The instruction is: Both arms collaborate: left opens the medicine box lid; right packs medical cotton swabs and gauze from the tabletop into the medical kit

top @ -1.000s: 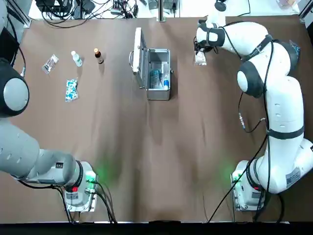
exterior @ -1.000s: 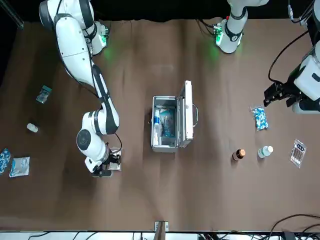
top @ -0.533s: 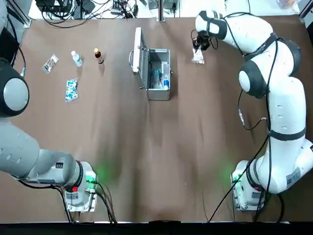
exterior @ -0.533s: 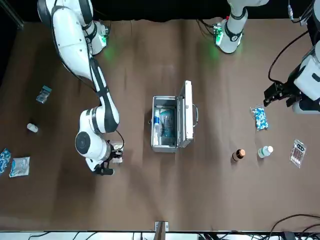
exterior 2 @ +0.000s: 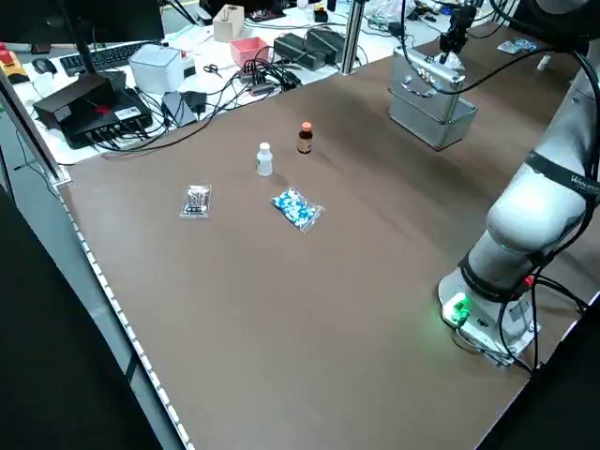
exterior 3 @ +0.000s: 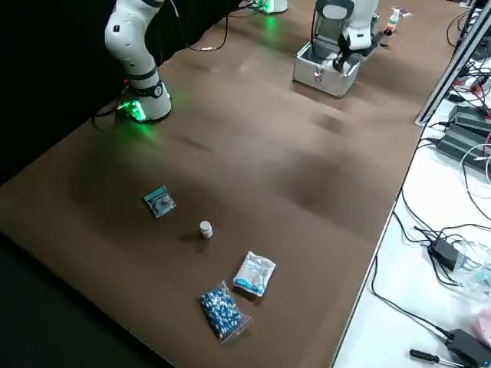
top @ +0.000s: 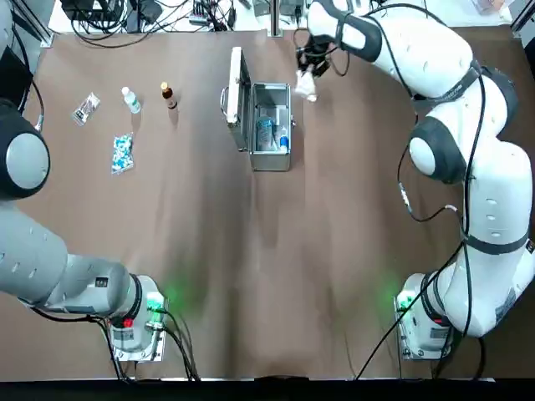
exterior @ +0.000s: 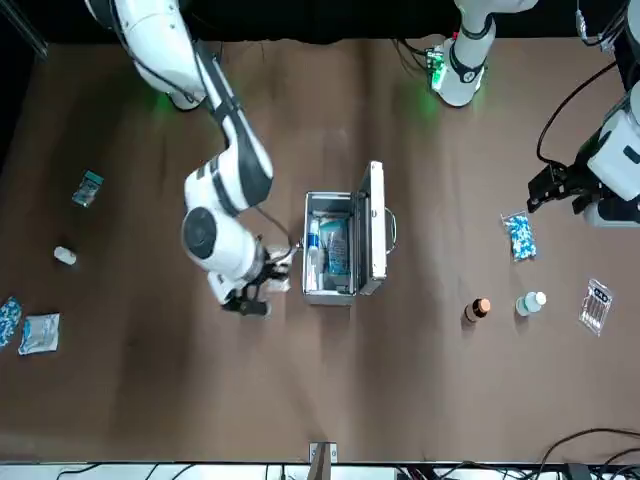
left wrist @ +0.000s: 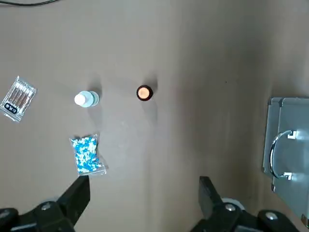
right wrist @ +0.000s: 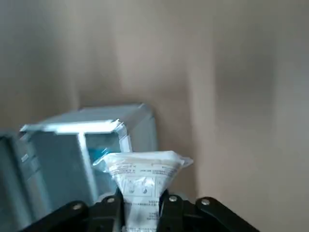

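white rounded arms with dark grey joint bands, trailing black cables, black grippers.

And here smooth, dull-silver metal is seen on the case, with a shiny metal handle; the table is covered in matt brown; glossy clear plastic is wrapped round the blue-speckled packet.

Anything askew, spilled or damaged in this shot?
Nothing stands out as spilled or damaged. The gauze packet is bunched up between the right end effector's fingers beside the open medical kit, which looks like ordinary squeezing from the grip.
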Action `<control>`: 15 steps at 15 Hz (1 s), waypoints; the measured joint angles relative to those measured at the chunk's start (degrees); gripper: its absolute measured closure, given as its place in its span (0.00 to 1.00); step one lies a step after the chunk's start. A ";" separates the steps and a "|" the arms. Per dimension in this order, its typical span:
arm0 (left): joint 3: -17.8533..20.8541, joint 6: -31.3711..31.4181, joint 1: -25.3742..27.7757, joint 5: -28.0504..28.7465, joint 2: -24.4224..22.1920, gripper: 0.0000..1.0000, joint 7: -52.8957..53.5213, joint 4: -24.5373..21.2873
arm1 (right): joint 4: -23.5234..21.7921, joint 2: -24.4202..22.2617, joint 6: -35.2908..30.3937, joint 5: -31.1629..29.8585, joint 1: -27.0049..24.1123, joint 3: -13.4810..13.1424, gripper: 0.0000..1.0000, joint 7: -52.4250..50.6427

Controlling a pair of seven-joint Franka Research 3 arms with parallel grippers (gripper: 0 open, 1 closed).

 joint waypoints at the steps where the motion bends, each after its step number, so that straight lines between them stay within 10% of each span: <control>1: 0.00 0.00 0.00 0.00 0.00 0.00 0.00 0.00 | 0.01 -0.09 0.01 0.41 1.39 0.45 0.73 1.63; 9: 0.00 -0.03 0.01 0.00 0.00 0.00 0.08 0.00 | -0.06 -0.09 0.03 0.58 6.98 0.80 0.03 5.41; 15: 0.00 -0.04 0.02 0.00 0.00 0.00 0.08 0.00 | 0.24 -2.40 -0.46 0.47 5.23 -0.34 0.02 5.31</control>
